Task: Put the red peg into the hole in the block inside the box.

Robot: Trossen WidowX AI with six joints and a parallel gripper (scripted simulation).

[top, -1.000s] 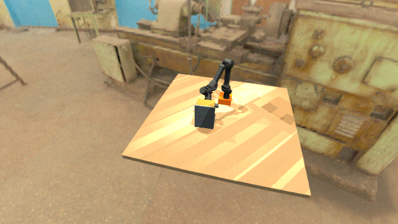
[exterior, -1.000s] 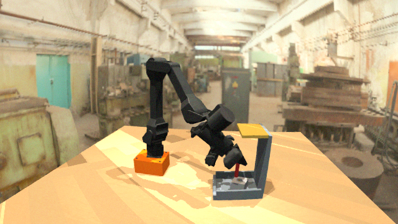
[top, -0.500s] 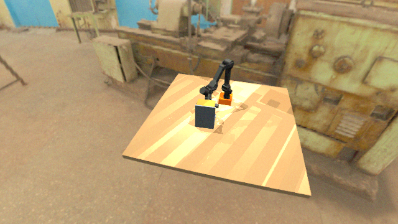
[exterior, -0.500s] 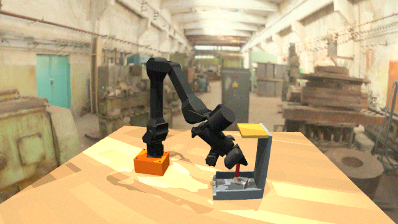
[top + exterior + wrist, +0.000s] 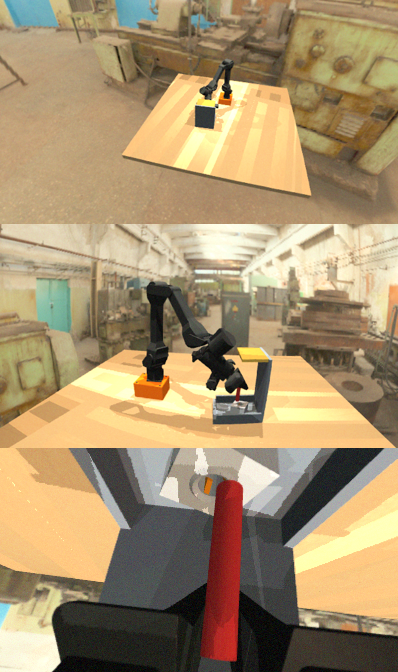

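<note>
The red peg point(image 5: 237, 394) point(image 5: 226, 568) is held near upright in my gripper point(image 5: 238, 387) point(image 5: 218, 591), which is shut on its upper part. The peg's lower end is inside the box point(image 5: 237, 419) point(image 5: 204, 117), close above the block point(image 5: 243, 408) point(image 5: 179, 474). In the wrist view, that end overlaps the right edge of the hole point(image 5: 206, 485), and most of the hole shows to its left. Whether the peg touches the block I cannot tell. The fingers are lower than the yellow roof point(image 5: 252, 354) point(image 5: 206, 102), near its front edge, and apart from it.
The box's dark back wall point(image 5: 263, 390) point(image 5: 145, 558) stands beyond the peg. Low side walls point(image 5: 330, 503) run along both sides of the block. The arm's orange base point(image 5: 151, 389) point(image 5: 225, 99) stands on the wooden table point(image 5: 249, 149) point(image 5: 124, 426), on the box's open side.
</note>
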